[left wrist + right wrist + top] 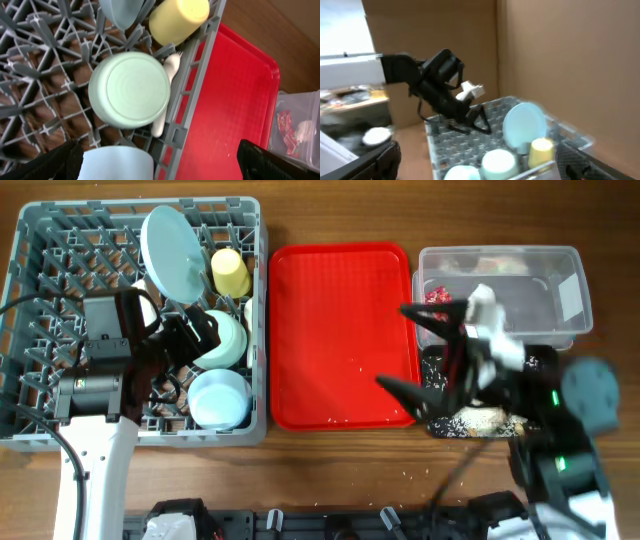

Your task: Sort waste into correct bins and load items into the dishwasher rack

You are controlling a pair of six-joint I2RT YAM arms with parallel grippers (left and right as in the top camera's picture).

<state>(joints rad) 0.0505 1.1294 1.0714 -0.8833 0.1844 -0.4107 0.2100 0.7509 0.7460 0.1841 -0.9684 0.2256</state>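
We see the left end effector (160,162) wide open and empty over the dishwasher rack (40,330), the right end effector (392,346) likewise above loose rice (478,420) in the black tray (432,368). Beyond, the racked plate (172,250) looks stiff and slick; we'd grip its rim.

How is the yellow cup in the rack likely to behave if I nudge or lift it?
The yellow cup looks like smooth plastic, so it is probably light and a bit slippery to pinch. It is round and appears to lean by the wall of the rack, so a push may rock or roll it rather than slide it.
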